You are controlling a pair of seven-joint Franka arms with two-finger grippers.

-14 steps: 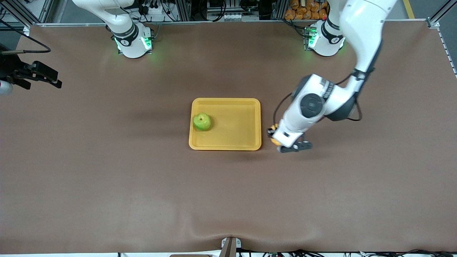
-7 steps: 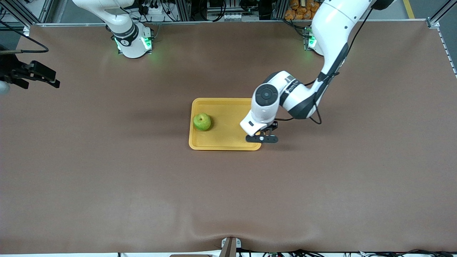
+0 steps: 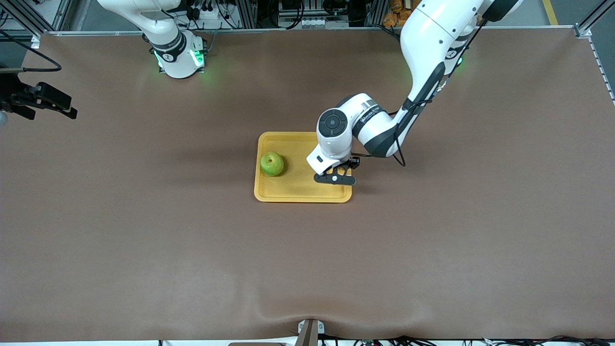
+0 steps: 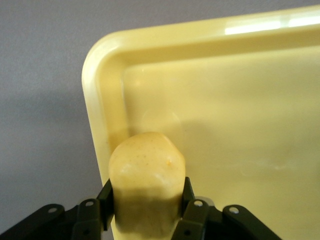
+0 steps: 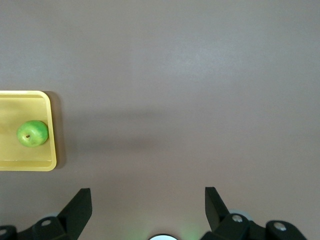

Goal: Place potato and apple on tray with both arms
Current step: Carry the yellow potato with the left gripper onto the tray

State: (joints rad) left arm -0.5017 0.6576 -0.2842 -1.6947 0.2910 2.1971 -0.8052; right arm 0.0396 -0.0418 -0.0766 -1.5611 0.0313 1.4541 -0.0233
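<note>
The yellow-orange tray (image 3: 298,144) lies mid-table. The green apple (image 3: 272,164) sits in it at the end toward the right arm. My left gripper (image 3: 336,178) is over the tray's end toward the left arm. It is shut on the pale yellow potato (image 4: 146,170), held just inside a rounded corner of the tray (image 4: 225,100); the arm hides the potato in the front view. My right gripper (image 3: 48,98) is open and empty, up over the right arm's end of the table. Its wrist view shows the apple (image 5: 33,133) and the tray (image 5: 30,164) far from the right gripper (image 5: 146,195).
The brown table mat (image 3: 432,250) is bare around the tray. Both arm bases (image 3: 178,55) stand along the table edge farthest from the front camera. Cables and racks lie past that edge.
My left gripper has carried the potato from beside the tray to over the tray's end toward the left arm. The right gripper has barely drifted. The apple has not moved.
</note>
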